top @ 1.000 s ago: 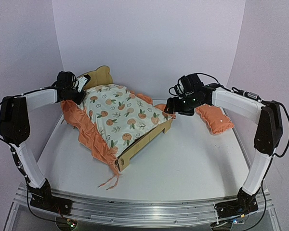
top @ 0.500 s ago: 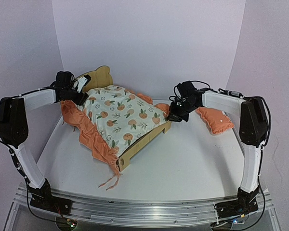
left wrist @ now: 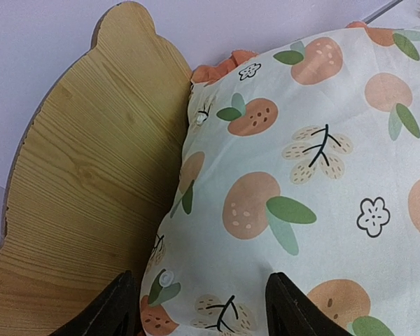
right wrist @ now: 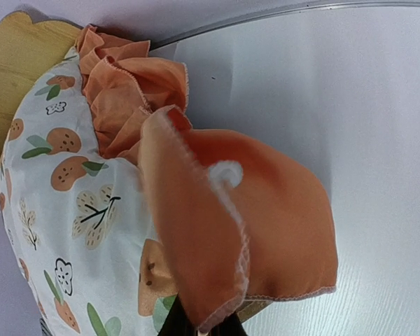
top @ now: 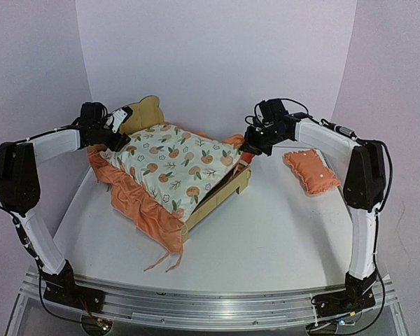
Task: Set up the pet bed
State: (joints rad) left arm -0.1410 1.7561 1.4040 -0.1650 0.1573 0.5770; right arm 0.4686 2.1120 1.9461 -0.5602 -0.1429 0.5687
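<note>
The pet bed's plywood headboard stands at the back left, and its low side rail runs toward the front. The orange-print mattress pad lies over the frame, with its left ruffle hanging over the side. My left gripper is open beside the headboard, its fingers on either side of the pad's corner. My right gripper is shut on the pad's orange ruffle and holds that edge lifted. A small orange pillow lies on the table to the right.
The bed stands on a white table with purple walls close behind and on both sides. The pad's thin orange ties trail onto the table in front of the bed. A metal rail runs along the near edge.
My left gripper opened and let go of the pad's corner. My right gripper closed on the ruffle at the bed's right side and pulled it back, shifting the pad.
</note>
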